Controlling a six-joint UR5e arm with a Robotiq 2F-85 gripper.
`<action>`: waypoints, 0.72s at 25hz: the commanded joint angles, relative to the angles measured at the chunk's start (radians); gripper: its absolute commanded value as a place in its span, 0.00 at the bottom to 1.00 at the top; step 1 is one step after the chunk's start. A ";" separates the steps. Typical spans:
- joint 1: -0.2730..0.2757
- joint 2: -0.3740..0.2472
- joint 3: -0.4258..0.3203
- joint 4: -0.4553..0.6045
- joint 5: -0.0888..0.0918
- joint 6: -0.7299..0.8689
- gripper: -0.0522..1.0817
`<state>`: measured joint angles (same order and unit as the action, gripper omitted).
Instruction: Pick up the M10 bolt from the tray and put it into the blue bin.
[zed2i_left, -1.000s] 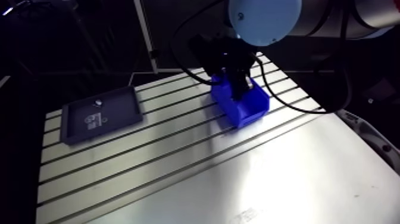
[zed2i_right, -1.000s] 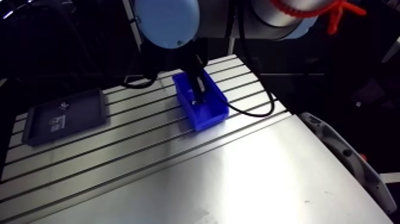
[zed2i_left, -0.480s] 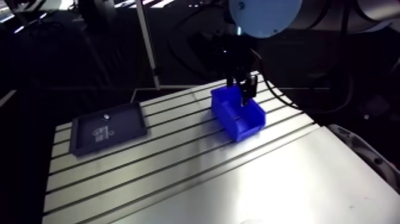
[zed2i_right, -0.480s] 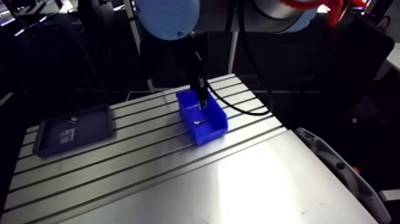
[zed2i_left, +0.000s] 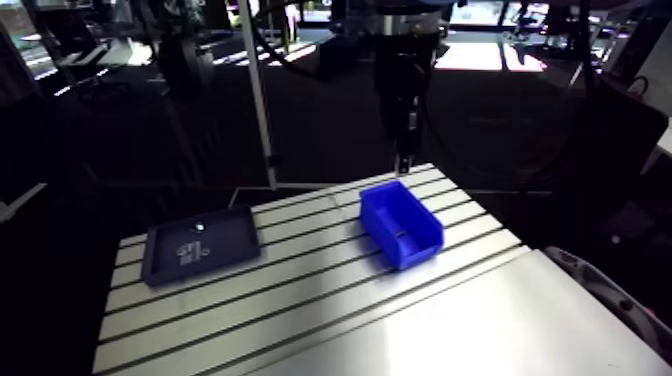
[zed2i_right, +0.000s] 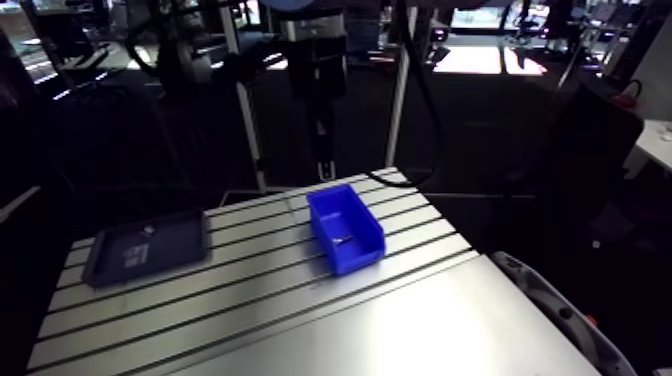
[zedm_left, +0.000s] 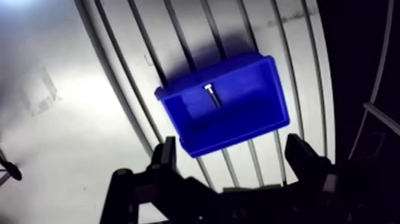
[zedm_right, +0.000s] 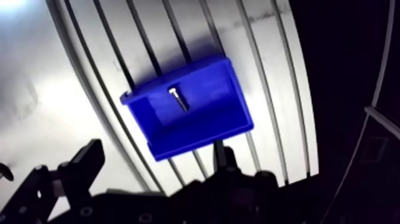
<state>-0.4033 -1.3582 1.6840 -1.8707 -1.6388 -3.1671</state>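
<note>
The gripper (zedm_left: 231, 145) is seen opened wide in the wrist view, with its two dark fingers (zedm_left: 165, 156) spread well apart and nothing held between them. The blue bin (zedm_left: 226, 136) is found below and ahead of the fingers, standing on the slotted aluminium table (zed2i_left: 300, 300). The M10 bolt (zedm_left: 212, 94) is seen lying on the floor of the bin, near one of its long walls, with its pale head turned towards that wall and its shank pointing in towards the middle. In the arm view the gripper is shown hanging well above the table, over the far end of the bin and clear of its rim. The dark tray (zed2i_left: 235, 236) is set on the table well apart from the bin, towards the other end of the slotted part. A small bright piece (zed2i_left: 199, 227) is seen near the tray's far edge, and pale marks (zed2i_left: 192, 252) are seen at its middle, too small to be told apart.
</note>
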 joint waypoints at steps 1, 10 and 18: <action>0.084 -0.057 -0.126 0.190 0.069 0.687 0.05; 0.133 -0.086 -0.247 0.299 0.087 1.204 0.05; 0.172 -0.100 -0.330 0.434 0.093 1.362 0.05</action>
<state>-0.2692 -1.4474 1.4208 -1.5413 -1.5519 -1.9530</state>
